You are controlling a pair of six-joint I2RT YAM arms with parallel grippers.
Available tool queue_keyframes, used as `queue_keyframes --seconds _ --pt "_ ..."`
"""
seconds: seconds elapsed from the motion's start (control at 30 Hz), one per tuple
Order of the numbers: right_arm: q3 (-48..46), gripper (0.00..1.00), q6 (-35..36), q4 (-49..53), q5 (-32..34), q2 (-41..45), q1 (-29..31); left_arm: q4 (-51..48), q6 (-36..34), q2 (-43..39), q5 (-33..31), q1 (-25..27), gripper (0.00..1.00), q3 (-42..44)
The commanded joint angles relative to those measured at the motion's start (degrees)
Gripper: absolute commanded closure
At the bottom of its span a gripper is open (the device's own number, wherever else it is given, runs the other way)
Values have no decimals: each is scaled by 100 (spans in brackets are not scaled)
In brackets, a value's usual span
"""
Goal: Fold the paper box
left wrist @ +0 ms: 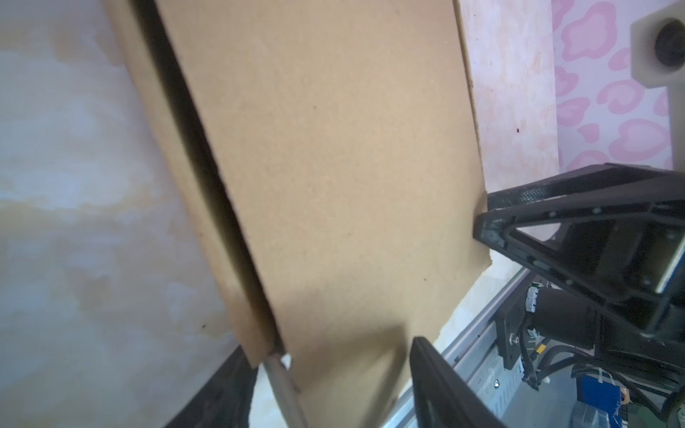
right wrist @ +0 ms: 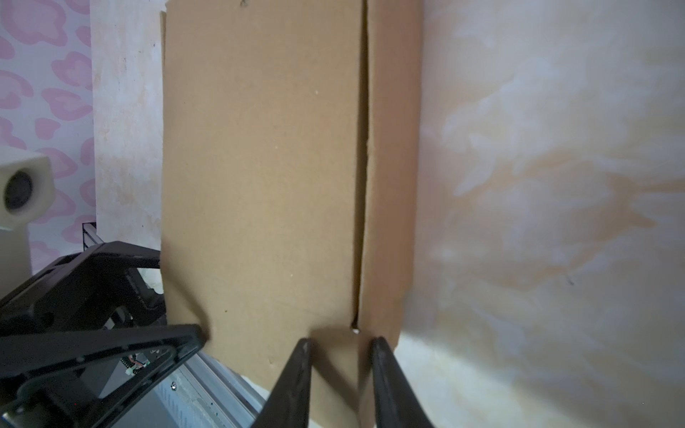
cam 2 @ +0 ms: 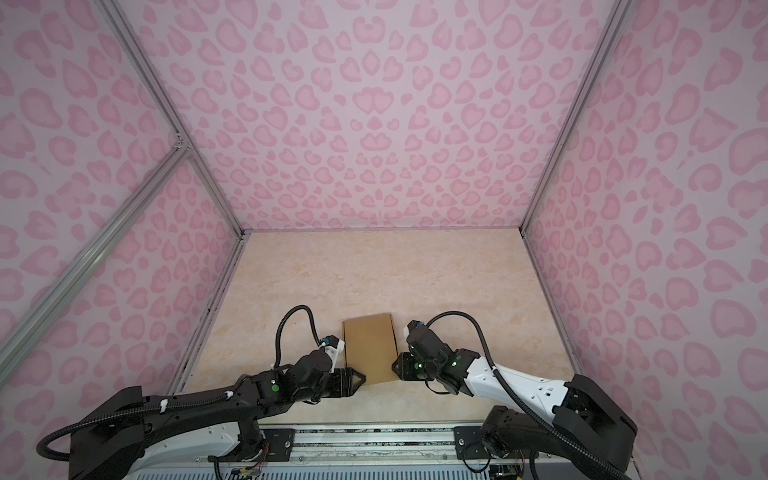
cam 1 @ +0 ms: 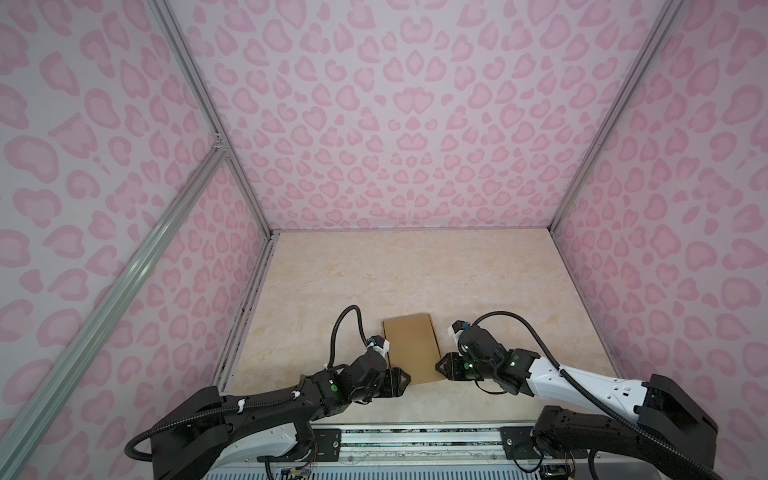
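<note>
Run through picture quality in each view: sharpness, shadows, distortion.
In both top views wide-angle distortion splays the walls, light is even, the paper box is sharp. Left wrist view: the table is soft and bluish, a shadow darkens one corner of the box. Right wrist view: table pale and blurred, dark shadows on the box's edge.

In both top views the left pincer (cam 1: 408, 378) and right pincer (cam 1: 438, 366) hide near corners of the paper box (cam 1: 411, 345). Any grip seems unclear.

Paper box (cam 1: 411, 347) on table (cam 1: 374, 274), near front edge; left gripper (cam 1: 406, 379) at its near-left corner, right gripper (cam 1: 439, 368) at near-right side.
</note>
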State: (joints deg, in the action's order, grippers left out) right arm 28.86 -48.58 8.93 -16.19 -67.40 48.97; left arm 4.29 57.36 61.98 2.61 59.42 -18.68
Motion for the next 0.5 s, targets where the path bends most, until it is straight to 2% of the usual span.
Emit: queue_keyframes --seconds 0.0,0.47 --pt "91 72 169 60 -81 -20 7 120 -12 -47 20 -5 32 7" --pt "90 73 453 158 295 -19 0 81 -29 -58 -23 -17 34 12"
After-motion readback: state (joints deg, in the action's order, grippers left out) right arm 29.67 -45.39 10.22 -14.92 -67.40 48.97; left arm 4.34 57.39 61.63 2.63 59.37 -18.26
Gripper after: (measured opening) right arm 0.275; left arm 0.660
